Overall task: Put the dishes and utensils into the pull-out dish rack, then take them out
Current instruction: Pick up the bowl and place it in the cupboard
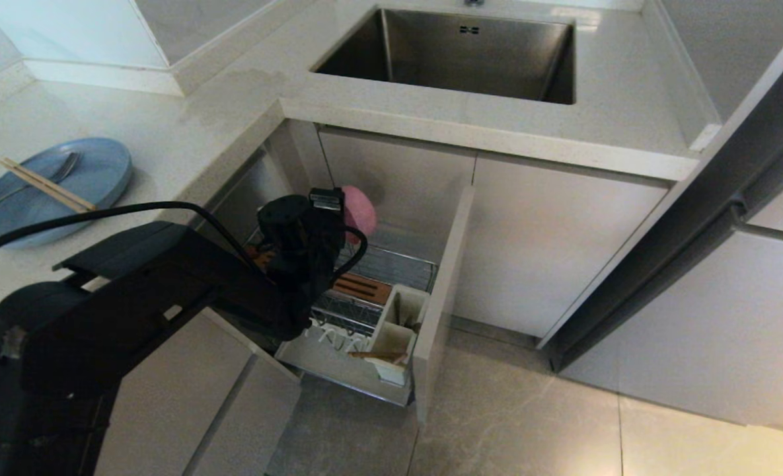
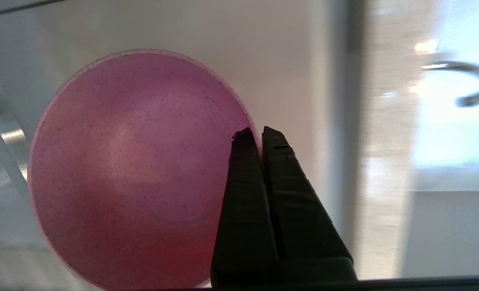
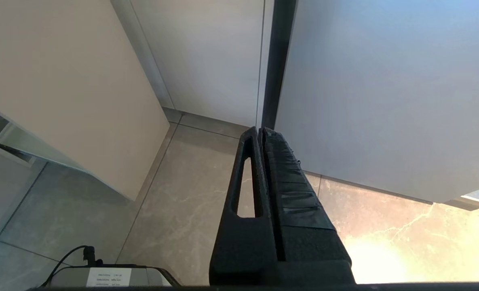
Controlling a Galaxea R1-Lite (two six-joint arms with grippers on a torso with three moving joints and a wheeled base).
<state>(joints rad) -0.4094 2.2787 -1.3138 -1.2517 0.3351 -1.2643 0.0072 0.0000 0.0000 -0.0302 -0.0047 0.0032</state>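
My left gripper is shut on the rim of the pink bowl, one finger inside it and one outside. In the head view the bowl hangs on edge above the back of the pulled-out dish rack, just beyond my left wrist. The light-blue plate lies on the counter at the left. On it lie the wooden chopsticks and the silver spoon. My right gripper is shut and empty, hanging over the floor tiles beside a cabinet.
The rack's beige front panel juts out over the floor, with the white utensil cup and white prongs behind it. The steel sink is set in the counter above. A tall cabinet door is shut at the right.
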